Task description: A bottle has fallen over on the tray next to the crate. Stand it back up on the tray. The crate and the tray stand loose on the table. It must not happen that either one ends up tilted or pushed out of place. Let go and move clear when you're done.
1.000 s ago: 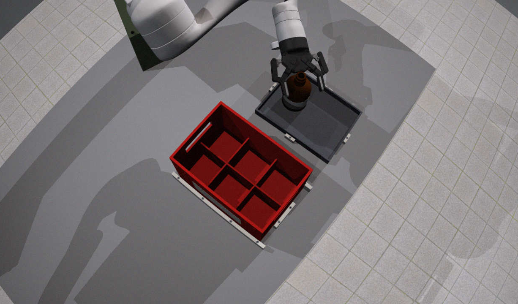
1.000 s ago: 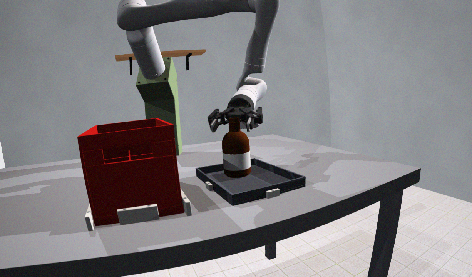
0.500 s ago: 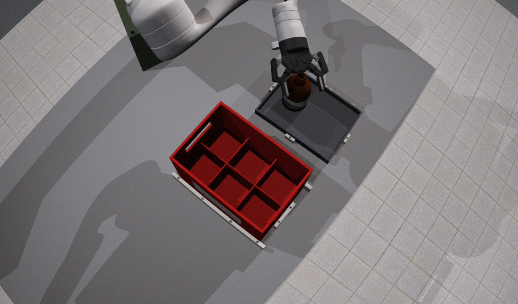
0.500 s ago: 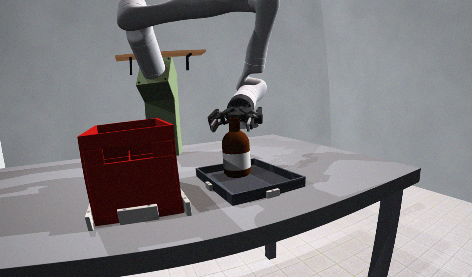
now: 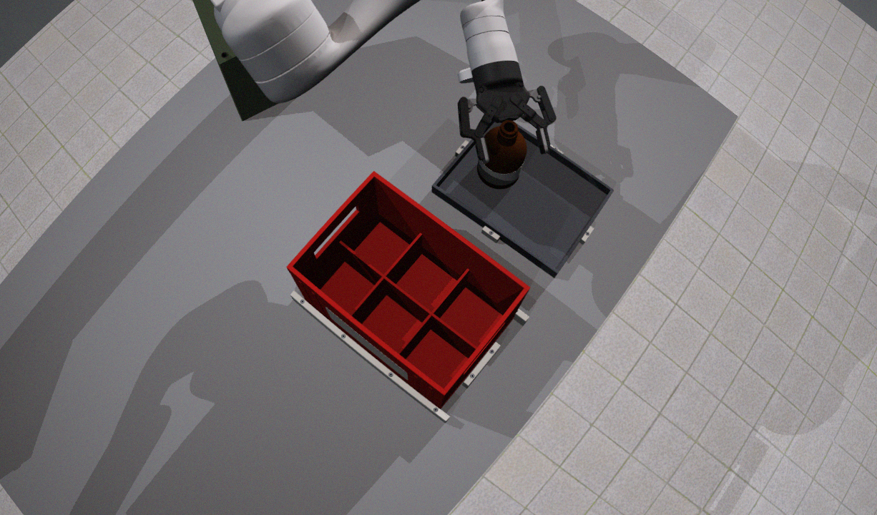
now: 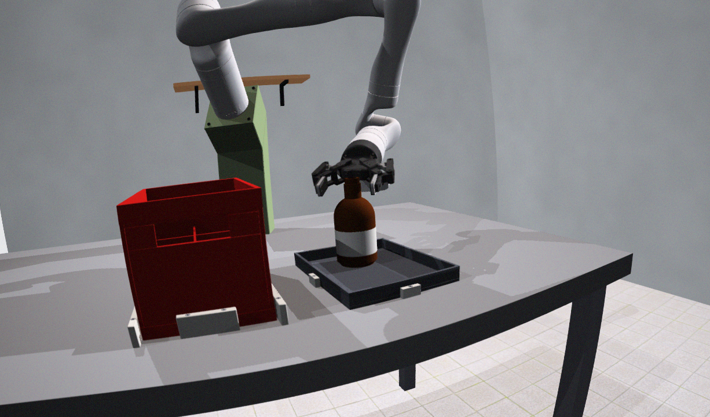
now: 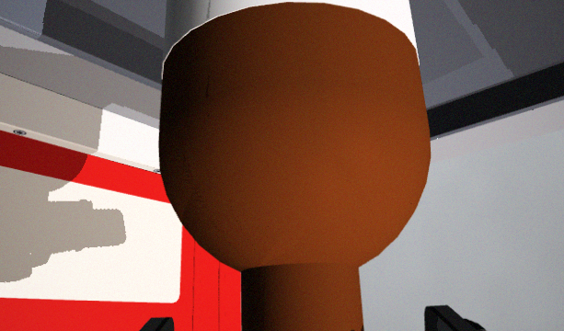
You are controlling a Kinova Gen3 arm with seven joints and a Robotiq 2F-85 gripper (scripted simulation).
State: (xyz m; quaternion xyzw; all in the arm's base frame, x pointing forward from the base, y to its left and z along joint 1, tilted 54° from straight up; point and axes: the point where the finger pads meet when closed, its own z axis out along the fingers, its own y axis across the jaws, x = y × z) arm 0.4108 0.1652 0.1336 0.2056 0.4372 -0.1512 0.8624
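A brown bottle (image 5: 504, 153) (image 6: 354, 223) (image 7: 291, 147) with a white label band stands upright on the dark tray (image 5: 556, 211) (image 6: 424, 269), near the tray's far corner. My gripper (image 5: 506, 124) (image 6: 353, 178) is wide open around the bottle's neck, with the fingers apart on both sides and not pressing it. In the wrist view the bottle's shoulder and neck fill the middle, and only the two fingertips show at the bottom edge.
A red crate (image 5: 408, 287) (image 6: 196, 259) (image 7: 125, 179) with several empty compartments stands left of the tray, held by white corner brackets. A green post (image 6: 241, 150) with a wooden shelf stands behind. The table edge (image 6: 450, 332) runs close in front of the tray.
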